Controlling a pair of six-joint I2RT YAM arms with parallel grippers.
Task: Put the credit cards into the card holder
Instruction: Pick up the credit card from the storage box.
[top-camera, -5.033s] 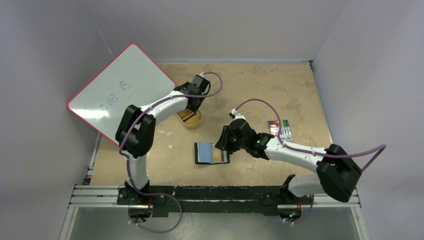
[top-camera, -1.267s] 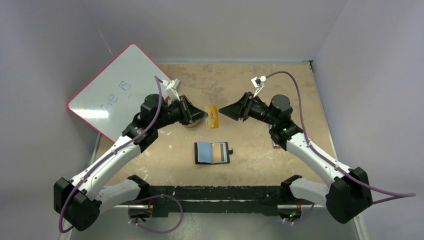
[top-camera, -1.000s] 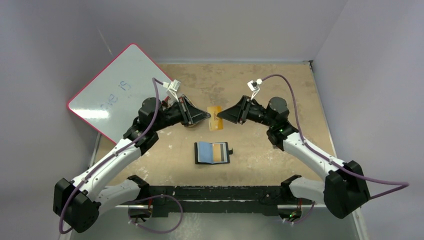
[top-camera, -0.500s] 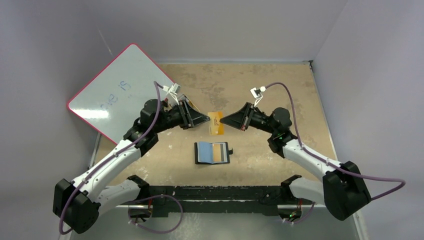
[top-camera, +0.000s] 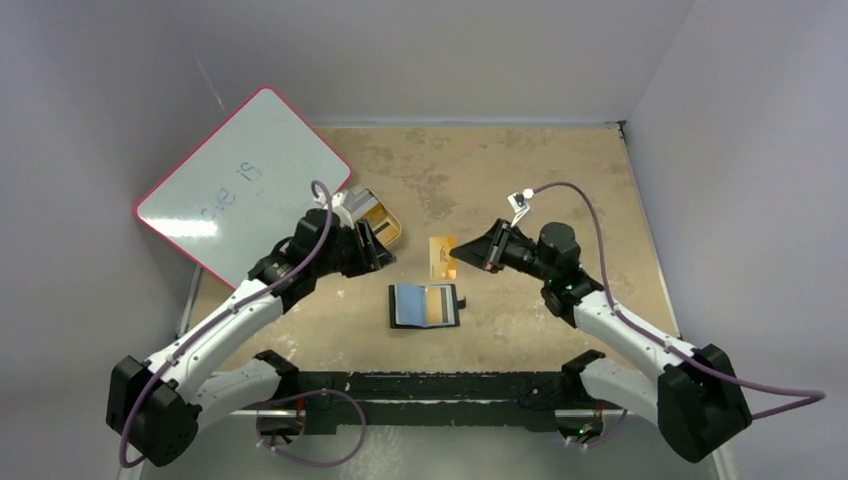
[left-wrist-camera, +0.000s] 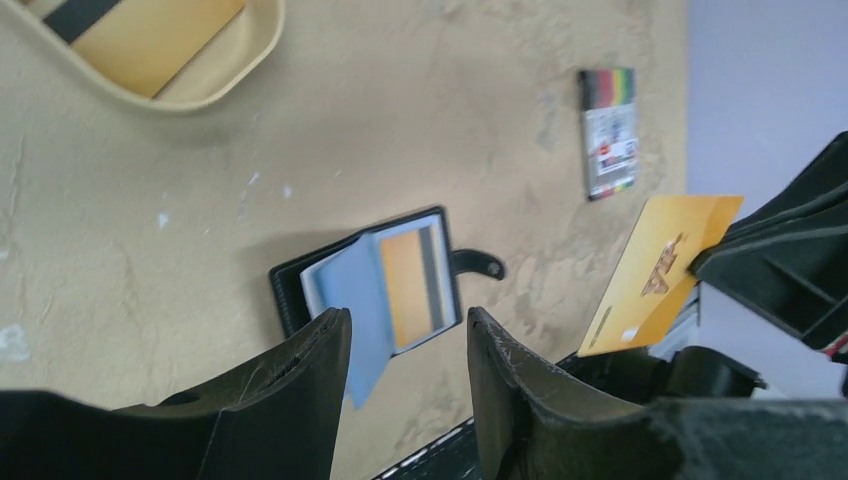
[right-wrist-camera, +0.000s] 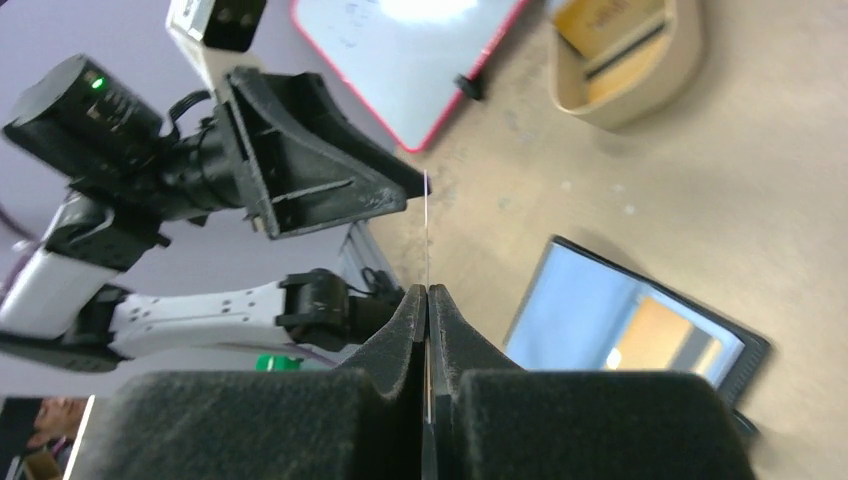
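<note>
My right gripper (top-camera: 459, 256) is shut on a gold-orange credit card (top-camera: 441, 257) and holds it in the air just beyond the card holder (top-camera: 424, 306). The card shows edge-on between the shut jaws in the right wrist view (right-wrist-camera: 426, 225). The black holder lies open on the table, blue lining up, with another gold card (top-camera: 434, 305) in its right side and its snap tab to the right. My left gripper (top-camera: 384, 250) is open and empty, left of the held card. In the left wrist view it (left-wrist-camera: 405, 318) hangs over the holder (left-wrist-camera: 375, 285), with the held card (left-wrist-camera: 660, 275) at right.
A gold oval tin (top-camera: 381, 223) holding a card with a black stripe (left-wrist-camera: 140, 30) sits behind the left gripper. A red-rimmed whiteboard (top-camera: 240, 180) lies at the far left. A small striped item (left-wrist-camera: 610, 130) lies on the table to the right.
The left gripper let go of the gold card and drew back to the left. The right gripper now holds the card alone and has carried it nearer, towards the holder.
</note>
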